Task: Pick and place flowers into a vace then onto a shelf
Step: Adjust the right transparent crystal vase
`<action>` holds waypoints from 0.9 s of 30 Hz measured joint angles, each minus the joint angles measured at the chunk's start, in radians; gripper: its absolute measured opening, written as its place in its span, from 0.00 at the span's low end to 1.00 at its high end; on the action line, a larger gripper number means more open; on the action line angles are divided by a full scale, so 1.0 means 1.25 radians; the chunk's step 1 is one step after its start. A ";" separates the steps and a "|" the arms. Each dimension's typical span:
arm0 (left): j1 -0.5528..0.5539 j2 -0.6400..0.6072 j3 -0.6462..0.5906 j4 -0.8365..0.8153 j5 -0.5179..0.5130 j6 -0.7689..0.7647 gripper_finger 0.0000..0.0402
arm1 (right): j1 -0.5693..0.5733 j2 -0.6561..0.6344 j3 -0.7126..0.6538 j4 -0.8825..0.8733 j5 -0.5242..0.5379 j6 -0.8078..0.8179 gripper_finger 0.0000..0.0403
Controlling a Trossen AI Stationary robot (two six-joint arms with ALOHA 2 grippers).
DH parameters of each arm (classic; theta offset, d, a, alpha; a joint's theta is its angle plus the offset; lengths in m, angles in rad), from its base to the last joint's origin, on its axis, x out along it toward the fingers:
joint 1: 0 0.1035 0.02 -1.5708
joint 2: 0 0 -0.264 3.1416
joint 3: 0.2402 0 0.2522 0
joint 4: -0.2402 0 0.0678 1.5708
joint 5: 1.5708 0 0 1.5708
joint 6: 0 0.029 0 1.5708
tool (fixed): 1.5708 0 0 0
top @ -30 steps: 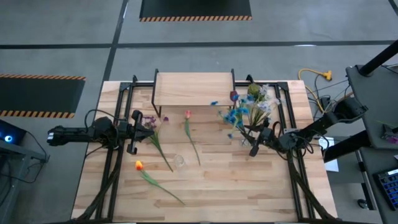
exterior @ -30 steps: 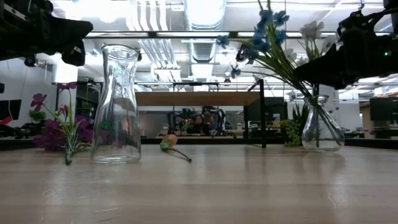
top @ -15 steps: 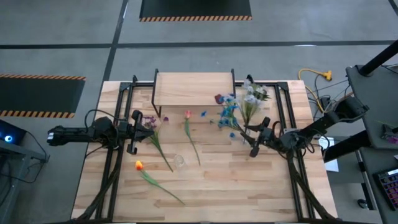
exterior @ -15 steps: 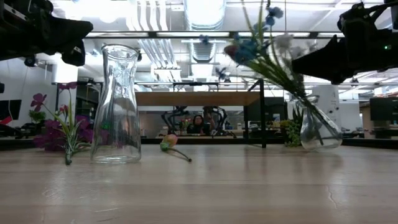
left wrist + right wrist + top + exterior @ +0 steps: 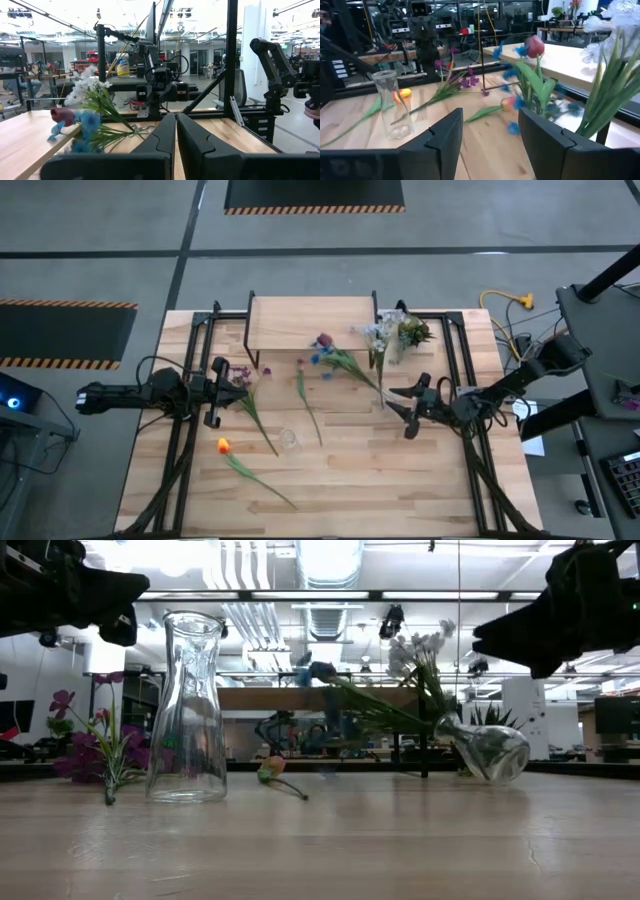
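Now the vase (image 5: pixel 487 750) seems toppled, flowers (image 5: pixel 345 358) spilled; right pincer (image 5: pixel 407 410) gapes empty.

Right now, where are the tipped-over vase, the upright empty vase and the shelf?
Tipped-over vase (image 5: pixel 487 750): low view, on its rounded glass body.
Upright empty vase (image 5: pixel 188 710): low view, mid-body of the glass.
Shelf (image 5: pixel 300 322): high view, bare middle of its light-wood board.
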 joint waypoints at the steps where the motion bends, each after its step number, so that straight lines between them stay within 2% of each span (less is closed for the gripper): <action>1: 0.000 0.000 0.000 0.000 0.000 0.000 0.00 | 0.000 0.000 0.004 -0.004 0.000 0.000 0.46; 8: 0.000 0.000 0.000 0.000 0.000 0.000 0.00 | 0.000 0.002 0.031 -0.010 0.000 -0.001 0.46; 13: 0.000 0.000 0.000 0.000 0.000 0.000 0.00 | 0.000 0.002 0.099 -0.087 -0.014 -0.051 0.56; 17: 0.000 0.000 0.000 0.000 0.000 0.000 0.00 | 0.000 0.002 0.212 -0.341 -0.007 -0.002 0.66; 23: 0.000 0.000 0.000 0.000 0.000 0.000 0.00 | 0.000 0.008 0.410 -0.855 0.087 0.340 0.69; 27: 0.000 0.000 0.000 0.000 0.000 0.000 0.00 | 0.000 0.056 0.495 -1.054 0.108 0.507 0.67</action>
